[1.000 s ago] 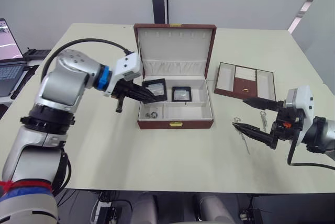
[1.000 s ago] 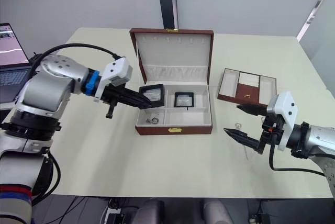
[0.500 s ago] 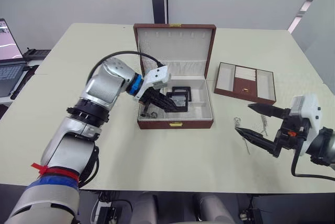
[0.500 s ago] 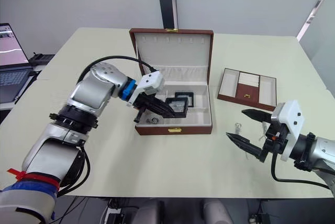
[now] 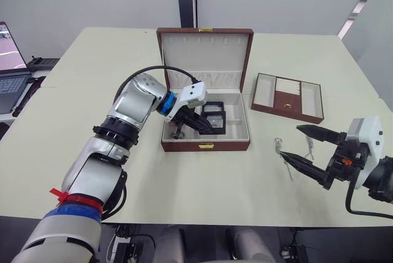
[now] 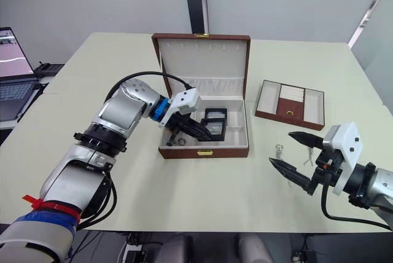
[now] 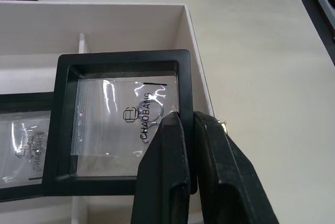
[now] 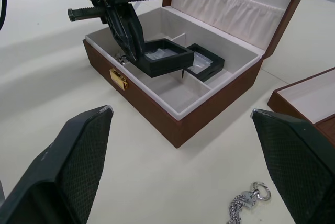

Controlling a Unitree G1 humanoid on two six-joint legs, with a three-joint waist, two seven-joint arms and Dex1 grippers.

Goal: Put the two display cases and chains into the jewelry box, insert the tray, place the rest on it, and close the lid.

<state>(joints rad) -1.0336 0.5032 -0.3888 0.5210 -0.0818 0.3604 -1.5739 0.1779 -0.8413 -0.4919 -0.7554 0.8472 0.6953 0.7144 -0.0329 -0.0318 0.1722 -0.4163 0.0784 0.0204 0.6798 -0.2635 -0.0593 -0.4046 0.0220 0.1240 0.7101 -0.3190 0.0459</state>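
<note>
The open brown jewelry box [image 5: 206,146] stands mid-table with its lid up. My left gripper [image 5: 199,123] is shut on the edge of a black display case [image 7: 125,130], holding it tilted just above the box's compartments. The second display case [image 8: 201,62] lies flat in the box behind it, partly overlapped. A small ring-like piece [image 5: 178,134] rests in the front left compartment. Two silver chains [image 5: 285,158] lie on the table right of the box. My right gripper [image 5: 291,141] hovers open just right of the chains, with nothing in it. The tray [image 5: 288,97] sits at the right.
A laptop [image 5: 9,60] sits on a side table off the left edge. Bare tabletop lies in front of the box and to its left. The tray is close to the box's right wall.
My left gripper has carried the display case from the box's left side rightward and lower, over the middle compartments. My right gripper has drawn back slightly to the right, still open.
</note>
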